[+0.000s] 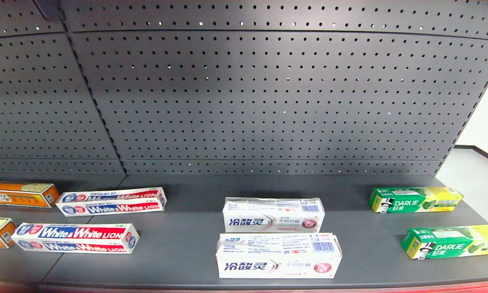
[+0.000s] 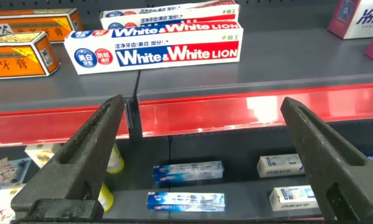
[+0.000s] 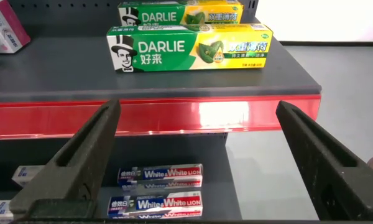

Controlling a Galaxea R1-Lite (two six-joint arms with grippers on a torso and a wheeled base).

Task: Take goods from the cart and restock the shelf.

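Left gripper point(image 2: 202, 102): its two dark, tapering fingers point(image 2: 81, 155) are spread wide and grip nothing. Beyond the fingertips runs the glossy red front strip point(image 2: 236, 109) of the dark grey metal shelf point(image 1: 178, 252). On the shelf past that strip lies a long white cardboard toothpaste carton with red and blue lettering point(image 2: 155, 55), well apart from the fingers. A second carton of the same kind point(image 2: 171, 14) lies behind it, and two orange cartons point(image 2: 18, 53) lie beside them.

Right gripper point(image 3: 199, 104): its fingers point(image 3: 323, 155) are equally wide apart and empty. Two green-and-yellow cartons point(image 3: 186, 48) lie one behind the other beyond the red strip, untouched.

Head view: the cartons lie flat in pairs along the shelf. The orange pair point(image 1: 20, 194) is at the far left and the white, red and blue pair point(image 1: 77, 238) at lower left. A white-and-pink pair point(image 1: 278, 255) is at lower centre, and the green-and-yellow pair point(image 1: 455, 241) at lower right. A grey perforated back panel point(image 1: 268, 101) rises behind them.

A lower shelf holds further cartons point(image 2: 186, 171).
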